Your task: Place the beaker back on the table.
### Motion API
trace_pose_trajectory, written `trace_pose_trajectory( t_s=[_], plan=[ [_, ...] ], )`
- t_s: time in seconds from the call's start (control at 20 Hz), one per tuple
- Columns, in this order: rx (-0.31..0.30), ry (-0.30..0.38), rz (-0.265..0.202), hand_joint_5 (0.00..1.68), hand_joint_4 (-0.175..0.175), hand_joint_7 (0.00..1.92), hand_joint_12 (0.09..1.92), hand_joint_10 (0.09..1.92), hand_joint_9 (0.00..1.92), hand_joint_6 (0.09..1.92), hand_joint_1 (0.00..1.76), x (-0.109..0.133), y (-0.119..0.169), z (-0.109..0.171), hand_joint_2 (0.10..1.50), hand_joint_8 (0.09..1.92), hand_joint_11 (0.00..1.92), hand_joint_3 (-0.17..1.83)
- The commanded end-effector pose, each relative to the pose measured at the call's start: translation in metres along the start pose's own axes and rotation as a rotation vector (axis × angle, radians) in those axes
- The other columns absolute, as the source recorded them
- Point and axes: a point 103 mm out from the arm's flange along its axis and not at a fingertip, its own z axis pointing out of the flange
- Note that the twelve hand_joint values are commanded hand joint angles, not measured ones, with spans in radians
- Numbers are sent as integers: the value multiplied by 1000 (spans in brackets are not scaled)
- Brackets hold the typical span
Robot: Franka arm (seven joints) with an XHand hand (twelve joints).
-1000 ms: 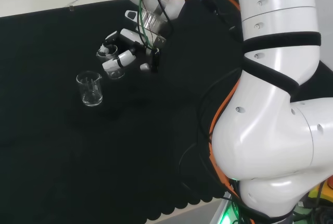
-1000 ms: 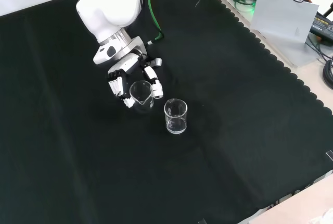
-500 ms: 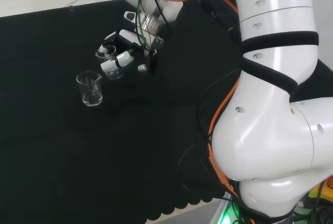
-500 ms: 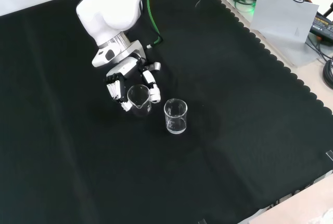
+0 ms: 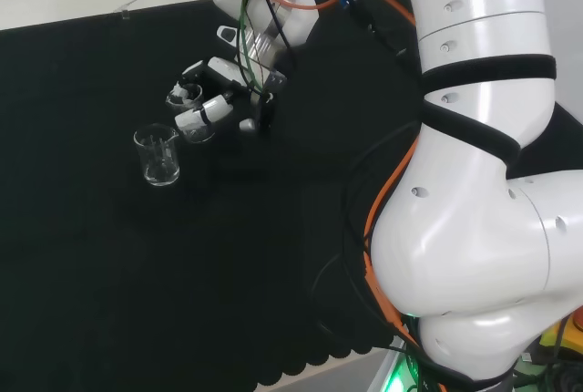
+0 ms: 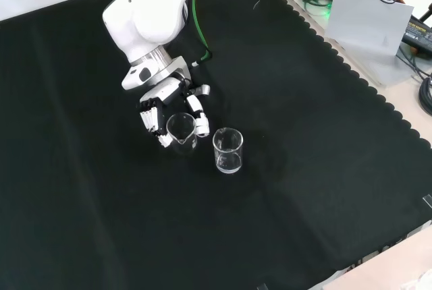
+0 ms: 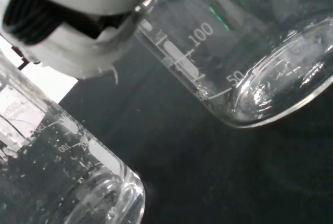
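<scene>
Front view: black-and-white hand [image 6: 164, 109] fingers curled round clear glass beaker [image 6: 181, 130], kept beside second clear beaker [image 6: 228, 150] for set-down on black-cloth worktop [image 6: 304, 128]

Held beaker [image 6: 181, 130]: sitting inside the hand's [image 6: 156, 104] curled fingers, over the cloth [image 6: 304, 168].
Second beaker [image 6: 228, 150]: standing on the cloth just right of the held beaker in the front view, nearer the camera.
</scene>
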Motion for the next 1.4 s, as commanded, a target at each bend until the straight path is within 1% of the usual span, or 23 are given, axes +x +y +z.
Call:
trace_pose_trajectory(
  t_s=[0.05,0.1,0.35,0.5,0.65,0.85,0.95,1.05,1.15,1.2,1.3,1.4],
  plan=[
    [-10,6,4,1286,-48,1543,762,447,1428,669,1179,-1,0,4,634,370,1305,693],
    [-10,4,5,1288,-46,1539,762,438,1425,664,1179,-1,1,5,635,361,1305,690],
    [-8,-9,2,1307,-11,1490,767,340,1413,619,1175,-3,-2,8,641,278,1293,664],
    [1,-20,2,1310,-4,1478,769,312,1403,609,1174,-4,-3,9,643,260,1286,658],
    [-12,-37,10,1312,21,1464,789,270,1400,601,1168,-6,-4,11,650,228,1239,644],
    [1,-57,6,1307,40,1454,816,236,1391,602,1163,-8,-6,15,659,204,1177,629],
    [6,-79,-3,1274,55,1419,860,214,1374,637,1152,-7,-7,15,697,185,1104,578],
    [17,-93,-12,1220,74,1377,929,194,1347,693,1133,-6,-7,15,773,180,1002,470],
    [29,-97,-13,1180,118,1323,1016,177,1303,730,1109,-5,-8,15,839,182,867,366],
    [36,-96,-13,1066,95,1247,1082,155,1222,754,1084,-5,-8,15,804,174,725,371],
    [42,-91,-10,870,54,1083,1203,141,1067,810,1035,-5,-9,14,689,182,472,505],
    [45,-92,-9,691,24,912,1279,177,915,830,995,-4,-10,11,606,243,268,616]
  ],
)
